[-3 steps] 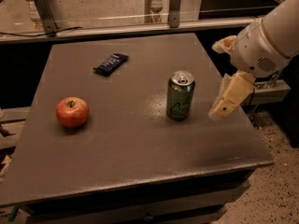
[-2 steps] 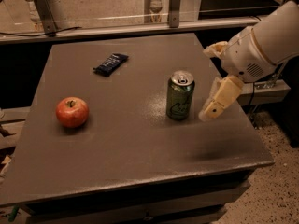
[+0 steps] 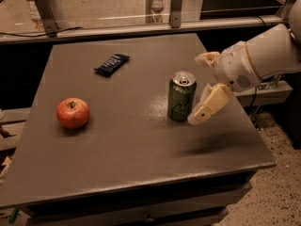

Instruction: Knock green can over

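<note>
- Our gripper (image 3: 201, 89) hangs low over the right part of the table (image 3: 127, 145), just beside the green can (image 3: 181, 97), on the can's right side.
- We see its two fingers well apart, so we judge the jaws as wide and holding nothing. The lower finger (image 3: 210, 103) points down and to the left, and its tip is very near the bottom half of the can. We cannot tell whether it touches already.
- The green can stands upright with its long axis vertical and the silver top up, a little right of the table's middle. From the gripper it lies to the left, toward the open middle of the table.
- The arm (image 3: 263, 55) enters from the right edge, over the table's right border, and the wrist is bent so that the fingers reach toward the can from the side.
- We judge that a grasp of the can is what the task needs. A push high on the can would tip it, while a low push may slide it.
- The red apple (image 3: 73, 112) and the dark blue bar (image 3: 112, 64) lie well apart from the can on the left half, so they should not be disturbed.
</note>
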`<state>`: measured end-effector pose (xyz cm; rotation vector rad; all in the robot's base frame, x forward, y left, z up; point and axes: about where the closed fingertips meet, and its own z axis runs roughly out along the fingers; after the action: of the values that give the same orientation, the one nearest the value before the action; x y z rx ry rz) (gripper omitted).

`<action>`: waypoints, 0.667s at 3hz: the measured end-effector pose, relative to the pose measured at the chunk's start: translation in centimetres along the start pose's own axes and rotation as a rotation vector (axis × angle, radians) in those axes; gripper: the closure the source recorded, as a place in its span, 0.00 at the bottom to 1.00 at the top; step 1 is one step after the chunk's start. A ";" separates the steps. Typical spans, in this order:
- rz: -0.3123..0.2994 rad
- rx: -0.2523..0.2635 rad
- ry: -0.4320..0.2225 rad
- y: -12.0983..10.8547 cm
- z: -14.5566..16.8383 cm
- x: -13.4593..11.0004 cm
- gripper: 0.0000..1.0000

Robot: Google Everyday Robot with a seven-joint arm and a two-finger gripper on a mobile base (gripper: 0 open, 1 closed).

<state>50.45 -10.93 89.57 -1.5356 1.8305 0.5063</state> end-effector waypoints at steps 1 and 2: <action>0.009 -0.031 -0.089 -0.1 1.5 -0.4 0.17; 0.029 -0.060 -0.162 -0.2 2.7 -0.4 0.40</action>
<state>51.34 -8.82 88.01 -1.4645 1.7289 0.6848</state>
